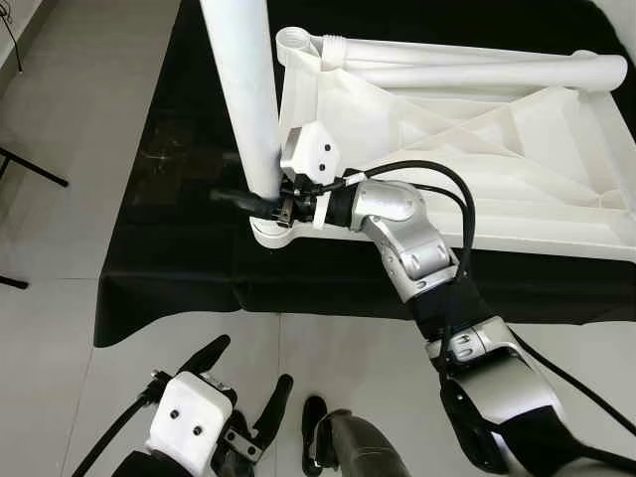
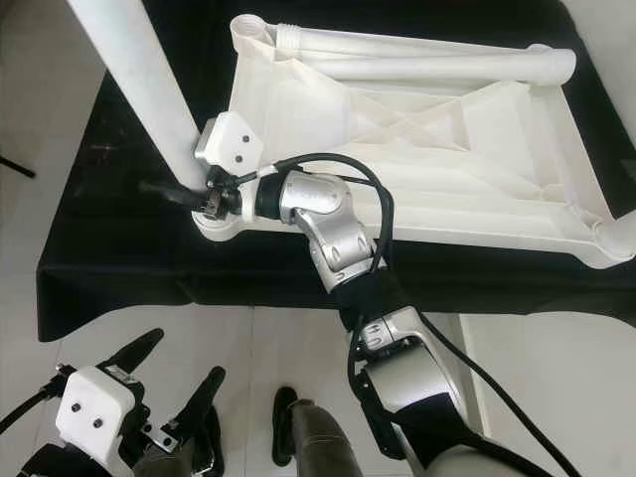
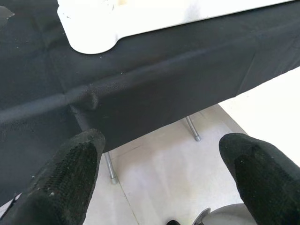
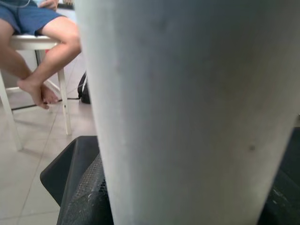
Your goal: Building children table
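Observation:
The white children's table (image 1: pixel 467 149) lies upside down on a black cloth. A white table leg (image 1: pixel 243 89) stands nearly upright in the near-left corner socket (image 1: pixel 268 232). My right gripper (image 1: pixel 260 202) is shut on the leg just above the socket, one black finger (image 1: pixel 234 197) poking out past it. In the right wrist view the leg (image 4: pixel 187 108) stands close up, with a finger (image 4: pixel 77 187) beside it. My left gripper (image 1: pixel 238 383) hangs low before the cloth's edge, open and holding nothing. The socket (image 3: pixel 89 28) lies beyond my left gripper (image 3: pixel 164 150).
Another white leg (image 1: pixel 477 72) lies along the far edge of the upturned table. The black cloth (image 1: pixel 169 248) drapes over a stand with metal legs (image 3: pixel 193 129). A person (image 4: pixel 42 42) sits on a white chair beyond. Pale floor tiles (image 1: pixel 60 149) lie to the left.

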Available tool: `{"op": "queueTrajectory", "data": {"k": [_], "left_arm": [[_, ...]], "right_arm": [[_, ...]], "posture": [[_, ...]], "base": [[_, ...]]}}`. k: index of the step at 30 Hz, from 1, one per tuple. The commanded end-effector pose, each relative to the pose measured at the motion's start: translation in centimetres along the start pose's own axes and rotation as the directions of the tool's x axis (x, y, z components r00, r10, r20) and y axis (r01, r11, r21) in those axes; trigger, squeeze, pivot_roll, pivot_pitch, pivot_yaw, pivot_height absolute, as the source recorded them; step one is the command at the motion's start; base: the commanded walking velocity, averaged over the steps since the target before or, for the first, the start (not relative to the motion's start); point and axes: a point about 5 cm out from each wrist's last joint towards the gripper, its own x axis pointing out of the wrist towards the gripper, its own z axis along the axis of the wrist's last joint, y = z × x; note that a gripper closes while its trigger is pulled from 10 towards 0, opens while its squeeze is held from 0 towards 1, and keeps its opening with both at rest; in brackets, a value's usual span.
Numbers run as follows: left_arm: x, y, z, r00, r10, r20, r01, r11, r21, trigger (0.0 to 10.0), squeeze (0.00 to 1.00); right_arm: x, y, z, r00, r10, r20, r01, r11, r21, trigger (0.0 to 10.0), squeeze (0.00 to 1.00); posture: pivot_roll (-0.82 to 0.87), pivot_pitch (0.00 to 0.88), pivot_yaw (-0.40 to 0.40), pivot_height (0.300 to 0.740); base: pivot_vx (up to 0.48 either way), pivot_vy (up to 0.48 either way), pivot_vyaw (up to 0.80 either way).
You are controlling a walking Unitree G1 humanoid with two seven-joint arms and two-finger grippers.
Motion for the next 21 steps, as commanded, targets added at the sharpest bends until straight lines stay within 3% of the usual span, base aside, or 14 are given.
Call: {"op": "queueTrajectory", "data": {"k": [1,8,13,14,15,16,17,19,21], "left_arm": [[-0.2,-0.3,-0.6,0.999,-0.005,-0.031,0.004,1.0,-0.025,10.0,0.0],[-0.1,-0.3,-0.6,1.0,0.001,-0.027,-0.002,1.0,-0.024,10.0,0.0],[-0.1,-0.3,-0.5,1.0,0.002,-0.025,-0.002,1.0,-0.024,10.0,0.0],[-0.1,-0.3,-0.6,1.0,0.001,-0.025,-0.002,1.0,-0.024,10.0,0.0],[-0.1,-0.3,-0.6,1.0,0.001,-0.025,-0.002,1.0,-0.024,10.0,0.0],[-0.1,-0.3,-0.6,1.0,0.001,-0.025,-0.002,1.0,-0.025,10.0,0.0],[-0.1,-0.4,-0.6,1.0,0.001,-0.024,-0.002,1.0,-0.025,10.0,0.0],[0.0,-0.4,-0.5,1.0,0.001,-0.022,-0.002,1.0,-0.027,10.0,0.0],[0.0,-0.4,-0.5,1.0,0.001,-0.022,-0.002,1.0,-0.027,10.0,0.0]], "right_arm": [[-0.6,1.5,-3.5,0.989,0.049,-0.14,-0.037,0.995,0.092,10.0,0.0],[-0.7,1.4,-3.9,0.985,0.047,-0.168,-0.021,0.988,0.153,10.0,0.0],[-0.9,1.0,-4.9,0.963,-0.076,-0.258,0.129,0.973,0.194,10.0,0.0],[-1.1,0.2,-5.7,0.912,-0.258,-0.318,0.34,0.91,0.237,10.0,0.0],[-1.1,0.2,-5.7,0.912,-0.258,-0.318,0.34,0.91,0.237,10.0,0.0],[-2.2,0.0,-7.0,0.741,-0.531,-0.411,0.652,0.713,0.256,10.0,0.0],[-3.0,0.3,-7.4,0.65,-0.621,-0.439,0.751,0.612,0.247,10.0,0.0],[-3.5,3.0,-7.9,0.619,-0.646,-0.446,0.783,0.555,0.282,10.0,0.0],[-3.4,3.6,-7.9,0.63,-0.636,-0.446,0.774,0.559,0.297,10.0,0.0]], "posture": [[-0.15,0.38,-0.104,0.74],[-0.15,0.374,-0.108,0.74],[-0.16,0.375,-0.112,0.74],[-0.16,0.373,-0.116,0.74],[-0.16,0.373,-0.116,0.74],[-0.17,0.372,-0.121,0.74],[-0.17,0.372,-0.121,0.74],[-0.17,0.374,-0.121,0.74],[-0.17,0.374,-0.121,0.74]], "base": [[0.0,0.0,0.0],[0.0,0.0,0.0],[0.0,0.0,0.0],[0.0,0.0,0.0],[0.0,0.0,0.0],[0.0,0.0,0.0],[0.0,0.0,0.0],[0.0,0.0,0.0],[0.0,0.0,0.0]]}}
